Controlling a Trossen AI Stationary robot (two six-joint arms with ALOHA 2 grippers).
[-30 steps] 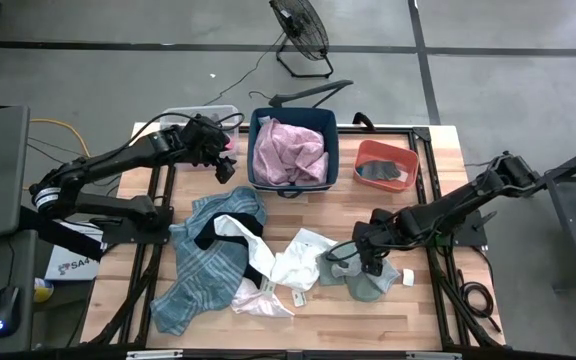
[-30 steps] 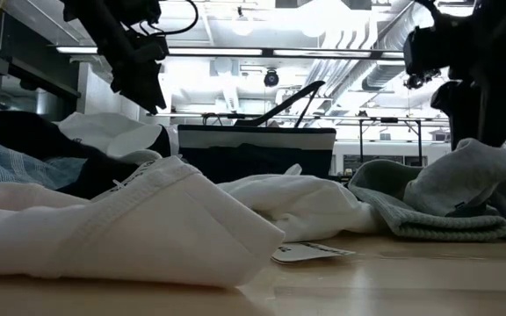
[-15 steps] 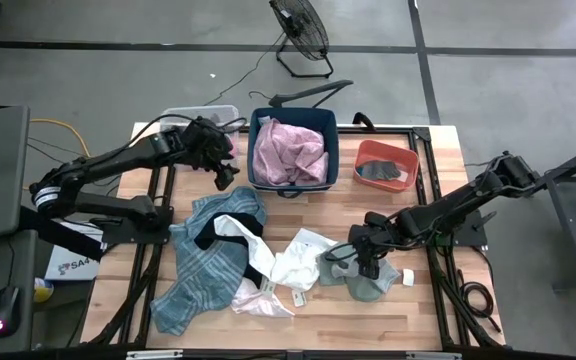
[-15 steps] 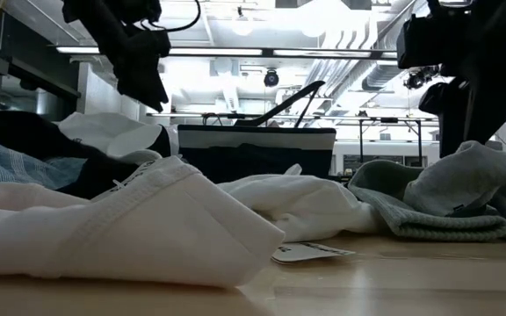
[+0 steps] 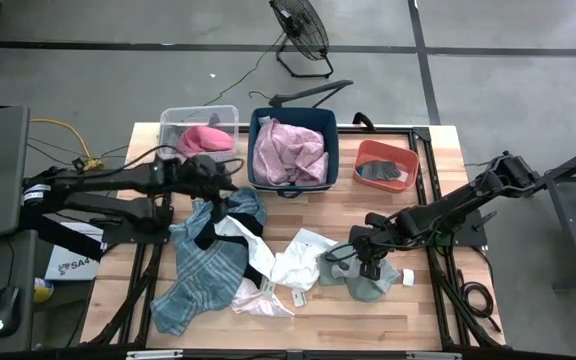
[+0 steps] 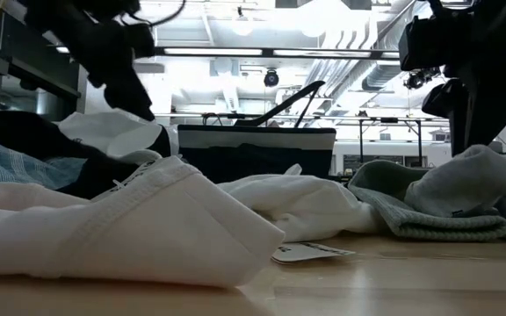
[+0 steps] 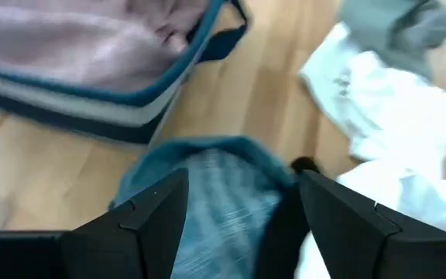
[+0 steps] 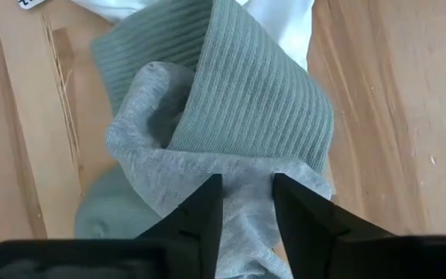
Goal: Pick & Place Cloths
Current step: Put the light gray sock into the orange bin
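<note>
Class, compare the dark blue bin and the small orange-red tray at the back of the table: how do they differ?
The dark blue square fabric bin is larger and deeper than the small orange-red tray. The bin holds a crumpled mauve-pink cloth that fills it; the tray holds a small grey-green cloth. The bin stands near the table's middle, the tray towards the right arm's side. Both stand on the wooden table, each holding one cloth.

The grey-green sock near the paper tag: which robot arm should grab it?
The right arm, probably. Its pincer sits right over the grey-green sock, fingers nearly closed around a fold. The left pincer is far off, above the teal plaid cloth.
</note>
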